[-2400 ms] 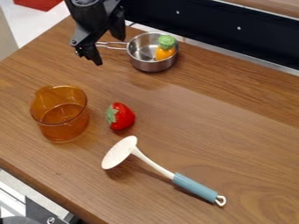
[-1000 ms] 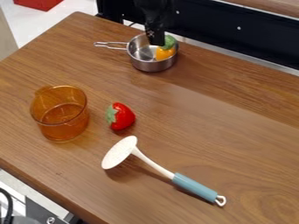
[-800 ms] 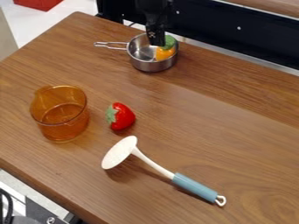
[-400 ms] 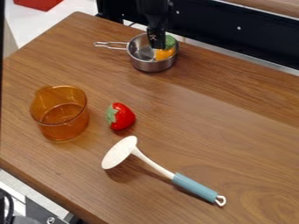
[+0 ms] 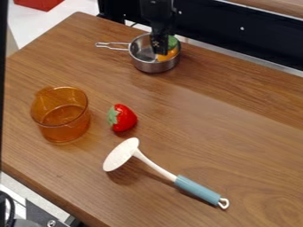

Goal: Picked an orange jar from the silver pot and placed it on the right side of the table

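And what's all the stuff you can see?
pot: one, silver, back of table
toy: one, orange with green top, in pot
cup: one, see-through orange, left on table
strawberry: one, red and green, beside cup
ladle: one, white with blue handle, nearest front
table: one, brown, under these
panel: one, black, behind table
box: one, red, top left
machine parts: several, grey and black, bottom left
robot arm: one, black, top
gripper: one, black, at the pot
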You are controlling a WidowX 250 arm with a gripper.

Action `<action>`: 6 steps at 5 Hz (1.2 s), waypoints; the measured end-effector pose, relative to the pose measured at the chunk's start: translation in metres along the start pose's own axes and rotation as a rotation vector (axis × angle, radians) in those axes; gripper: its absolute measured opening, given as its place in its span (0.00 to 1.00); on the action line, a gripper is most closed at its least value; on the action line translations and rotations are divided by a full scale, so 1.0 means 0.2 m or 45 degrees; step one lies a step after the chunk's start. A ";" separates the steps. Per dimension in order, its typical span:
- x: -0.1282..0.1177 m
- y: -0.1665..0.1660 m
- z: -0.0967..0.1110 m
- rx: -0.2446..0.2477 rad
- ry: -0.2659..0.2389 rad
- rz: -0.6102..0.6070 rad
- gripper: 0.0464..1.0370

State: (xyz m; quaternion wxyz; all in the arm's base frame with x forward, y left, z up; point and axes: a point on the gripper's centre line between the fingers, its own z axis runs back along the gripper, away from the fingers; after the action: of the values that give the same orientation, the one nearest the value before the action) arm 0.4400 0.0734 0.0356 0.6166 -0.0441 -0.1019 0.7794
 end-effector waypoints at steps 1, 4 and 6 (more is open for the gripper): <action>-0.01 0.01 -0.02 -0.007 -0.014 0.008 0.92; 0.04 0.02 -0.04 -0.015 -0.019 0.048 0.58; 0.12 -0.03 0.14 -0.110 -0.016 0.055 0.58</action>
State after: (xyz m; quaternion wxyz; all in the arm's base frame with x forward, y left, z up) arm 0.4342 0.0957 0.0661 0.5965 -0.0682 -0.1384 0.7876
